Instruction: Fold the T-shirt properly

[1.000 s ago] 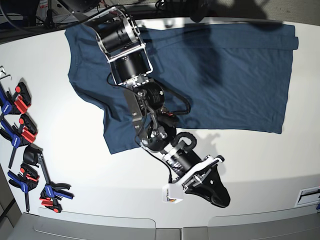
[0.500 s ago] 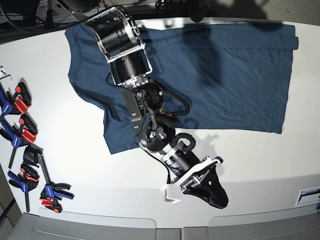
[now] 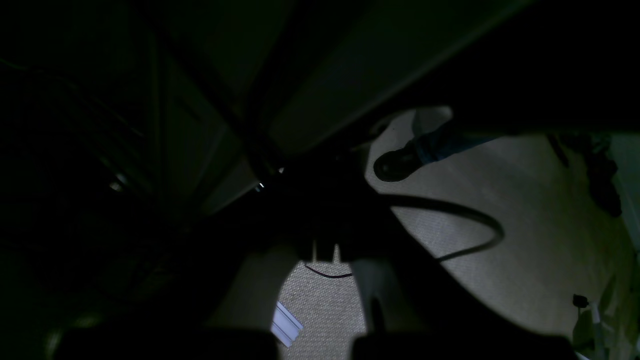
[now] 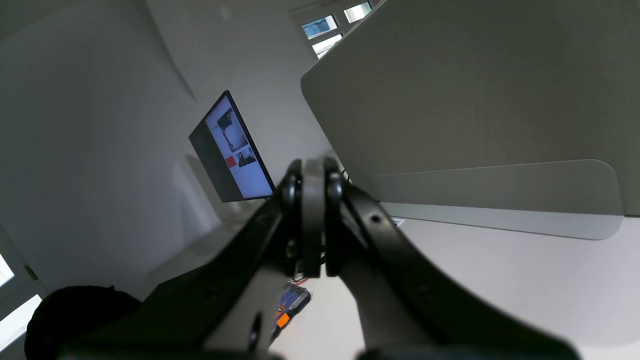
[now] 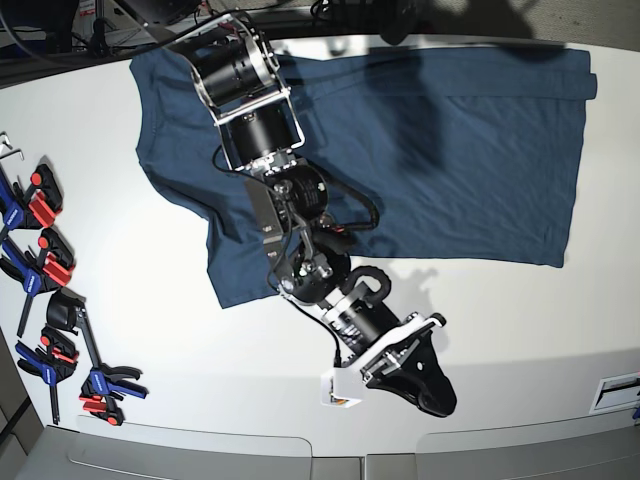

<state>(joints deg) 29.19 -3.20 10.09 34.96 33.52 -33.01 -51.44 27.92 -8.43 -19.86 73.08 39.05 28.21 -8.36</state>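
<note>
T-shirt [image 5: 440, 150] lies spread flat across the far part of the table [image 5: 520, 320]. We see the right gripper [image 5: 425, 385] pinched together over bare table near the front edge, holding nothing. We take the left gripper, lost in a dark view, as closed too.

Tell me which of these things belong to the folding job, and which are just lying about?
For the job:
T-shirt, spread on the table
right gripper, shut and holding nothing

Lying about:
clamps along the table's edge
monitor, off the table
</note>
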